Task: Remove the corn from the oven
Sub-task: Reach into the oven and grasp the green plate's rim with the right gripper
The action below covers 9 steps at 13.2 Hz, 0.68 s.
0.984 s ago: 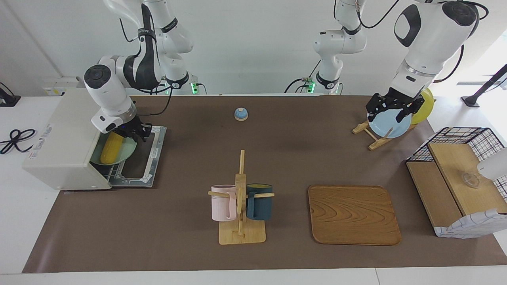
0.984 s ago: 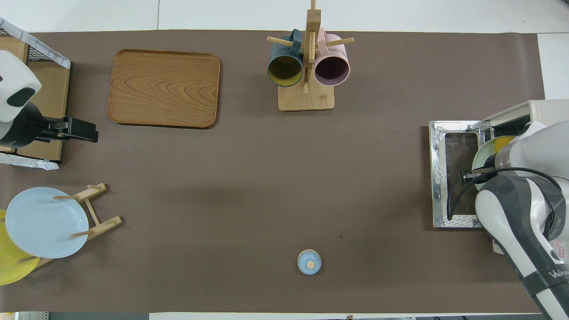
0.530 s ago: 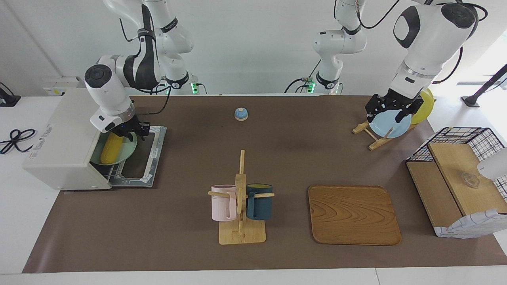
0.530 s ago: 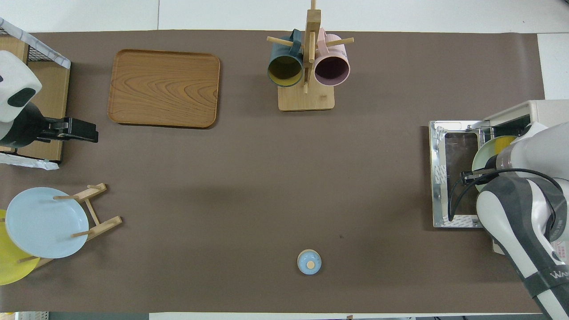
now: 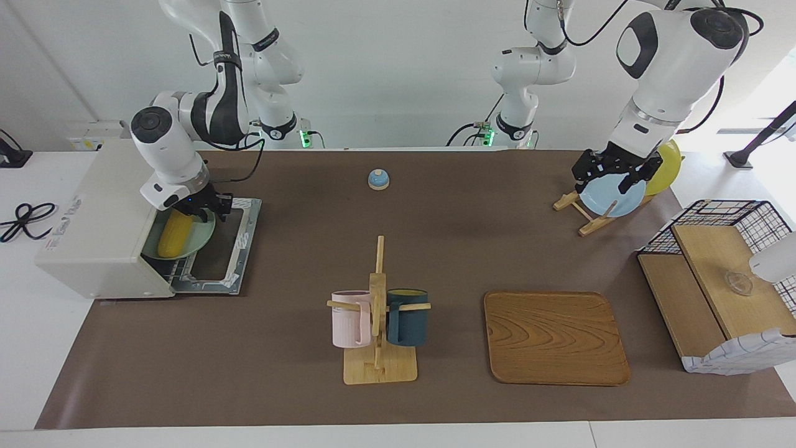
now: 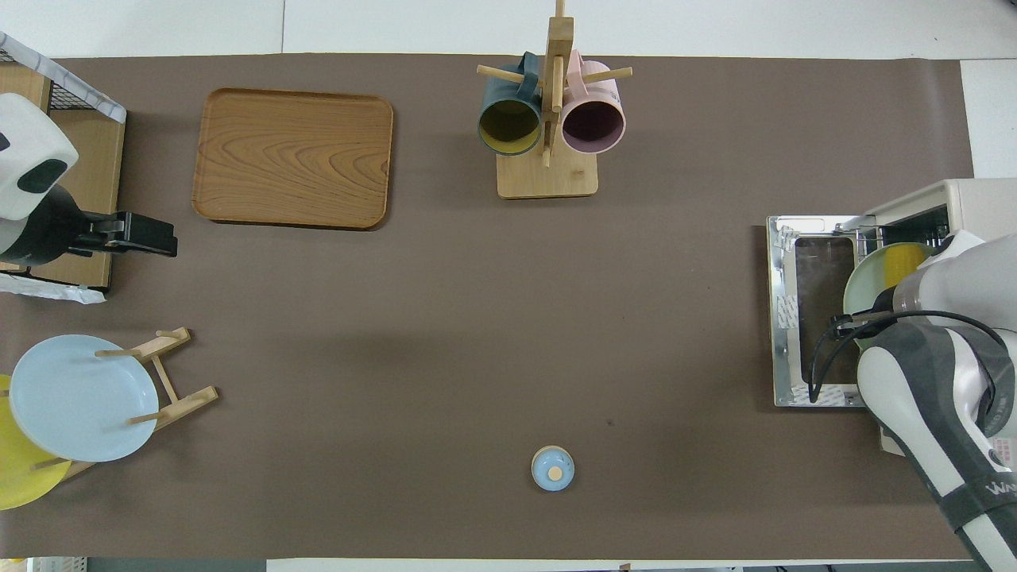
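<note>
The corn [image 5: 172, 233] lies on a pale green plate [image 5: 200, 239] that sticks out of the mouth of the cream-white oven [image 5: 93, 211] over its wire rack. The oven door [image 5: 241, 246] lies open and flat. My right gripper [image 5: 208, 210] is low at the end of the corn and plate that is nearer to the robots. In the overhead view the right arm covers part of the corn [image 6: 902, 256] and plate [image 6: 862, 282]. My left gripper [image 5: 606, 180] waits open and empty in the air at the left arm's end of the table, also seen in the overhead view [image 6: 171, 238].
A mug tree [image 5: 377, 311] with a pink and a dark blue mug stands mid-table. A wooden tray [image 5: 555, 338] lies beside it. A blue bell [image 5: 378, 179] sits near the robots. A rack holds a blue plate [image 5: 612, 198] and a yellow plate [image 5: 666, 163]. A black wire basket [image 5: 771, 214] stands at the table's end.
The right arm's wrist has shifted slightly down and toward the robots, so more of the corn and plate shows from above. The plate and corn have not visibly moved. The left arm drifted slightly.
</note>
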Tool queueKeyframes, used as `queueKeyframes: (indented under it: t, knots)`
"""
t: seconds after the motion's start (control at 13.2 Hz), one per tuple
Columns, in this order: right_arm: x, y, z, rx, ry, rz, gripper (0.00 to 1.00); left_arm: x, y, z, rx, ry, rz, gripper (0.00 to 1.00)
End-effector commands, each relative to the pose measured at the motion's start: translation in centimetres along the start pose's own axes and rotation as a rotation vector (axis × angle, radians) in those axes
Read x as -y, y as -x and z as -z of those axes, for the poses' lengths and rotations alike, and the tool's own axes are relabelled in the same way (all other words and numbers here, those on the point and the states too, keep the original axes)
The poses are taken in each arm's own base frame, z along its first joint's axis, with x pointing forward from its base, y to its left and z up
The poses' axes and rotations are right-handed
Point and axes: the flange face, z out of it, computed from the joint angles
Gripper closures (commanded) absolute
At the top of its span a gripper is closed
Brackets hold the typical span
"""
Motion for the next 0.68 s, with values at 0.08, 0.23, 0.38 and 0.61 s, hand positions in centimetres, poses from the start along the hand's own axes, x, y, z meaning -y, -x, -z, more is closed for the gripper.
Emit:
queueKeyframes:
  t: [0.08,0.23,0.38,0.61]
  knots:
    - [-0.6,1.2,-0.2,-0.018,0.014,0.014,0.64,0.2,0.4,0.0,-0.013,0.005,-0.004,0.00]
    - [-0.7,1.5,-0.4,-0.012,0.012,0.013,0.80,0.2,0.4,0.0,-0.013,0.005,-0.004,0.00]
    - [-0.4,1.4,-0.1,-0.007,0.052,0.076,1.00,0.2,0.4,0.0,-0.011,0.005,-0.004,0.00]
    - [1.5,0.3,1.2,-0.013,0.095,0.141,1.00,0.2,0.4,0.0,-0.011,0.005,-0.004,0.00]
